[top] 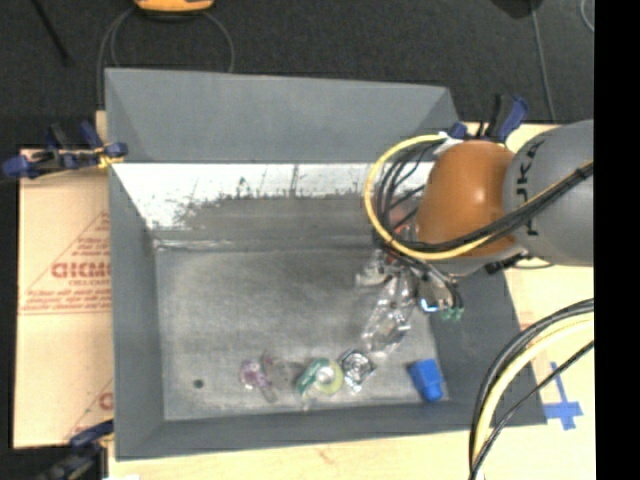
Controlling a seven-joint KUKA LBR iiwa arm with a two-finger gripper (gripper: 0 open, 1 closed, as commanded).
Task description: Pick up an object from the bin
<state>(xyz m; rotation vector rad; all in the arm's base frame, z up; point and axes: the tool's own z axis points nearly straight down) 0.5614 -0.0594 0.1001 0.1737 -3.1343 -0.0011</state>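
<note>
Grey metal walls slope down to the scuffed floor of the bin point(240, 288), which takes up the middle of the frame and carries a few small loose things in a row along its lower edge. From the right the arm point(560, 188) reaches in, its wrist under a rounded orange cover point(465, 198) with black and yellow cables point(383, 183) looped around it. The tool point(383, 336) hangs low in the lower right of the bin; whether it is spread or pressed together I cannot tell. Just below and left of its tip lies a silvery thing point(355, 368), small, shiny and crumpled-looking, with pale glints and a darker middle; whether the tool touches it is unclear. Just left of that sits a green and white round thing point(318, 376), and further left a pale purple see-through thing point(258, 374). Near the lower right corner of the floor, apart from the row, rests a bright blue block point(426, 379), lying at a tilt.
</note>
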